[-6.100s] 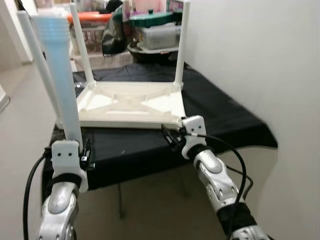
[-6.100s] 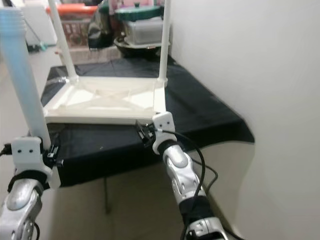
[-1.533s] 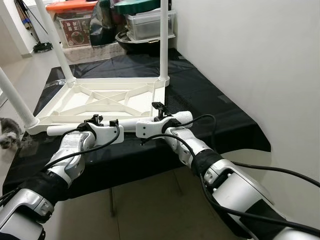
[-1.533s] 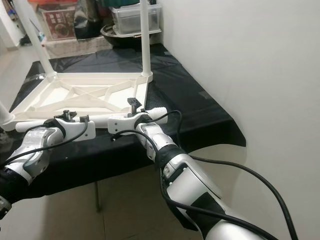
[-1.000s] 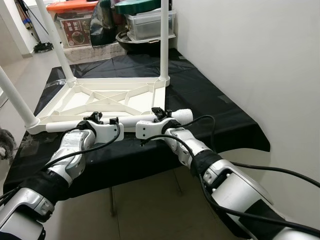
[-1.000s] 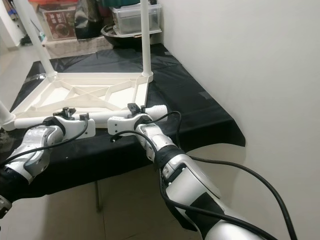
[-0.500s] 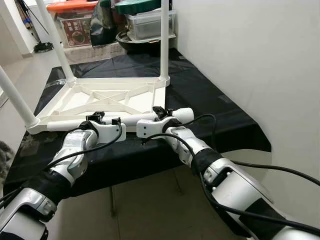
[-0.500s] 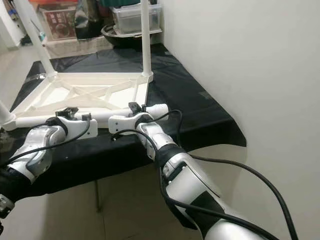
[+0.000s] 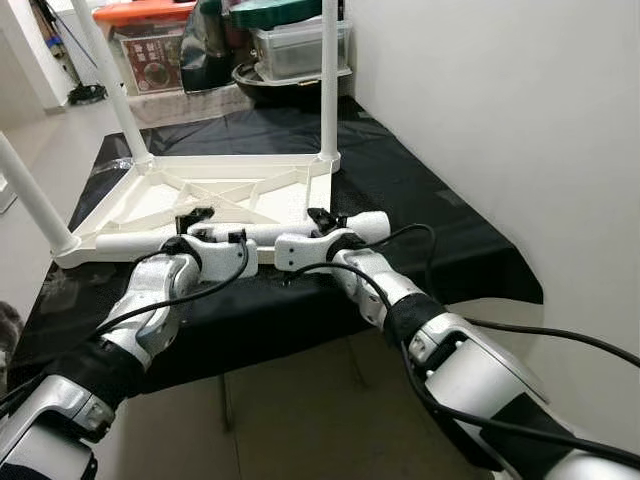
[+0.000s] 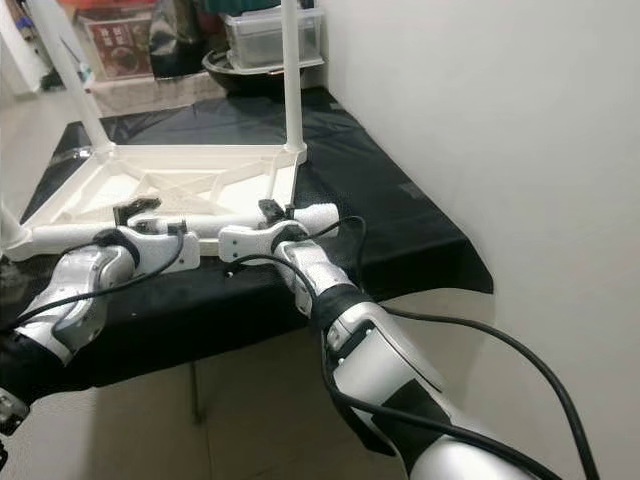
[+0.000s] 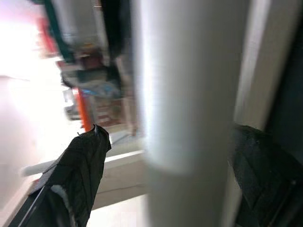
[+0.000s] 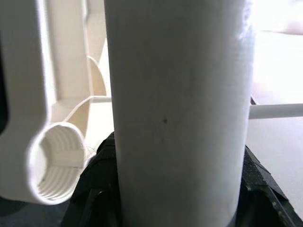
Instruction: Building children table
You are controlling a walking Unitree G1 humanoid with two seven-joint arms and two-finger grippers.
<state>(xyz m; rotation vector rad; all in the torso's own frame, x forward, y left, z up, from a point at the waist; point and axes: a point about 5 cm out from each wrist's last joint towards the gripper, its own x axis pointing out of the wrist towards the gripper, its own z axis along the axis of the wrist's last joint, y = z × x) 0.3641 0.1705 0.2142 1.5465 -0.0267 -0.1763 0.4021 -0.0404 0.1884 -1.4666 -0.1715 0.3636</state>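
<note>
Loose white table leg [image 9: 262, 235] lies level along the near edge of the upturned white table frame [image 9: 215, 197], on the black-draped tabletop [image 9: 420, 210]. Left hand [image 9: 197, 218] is open around this leg and right hand [image 9: 322, 218] is clamped on it, side by side. Threaded socket [image 12: 53, 166] sits just beside the leg. Three legs already stand upright in the frame
</note>
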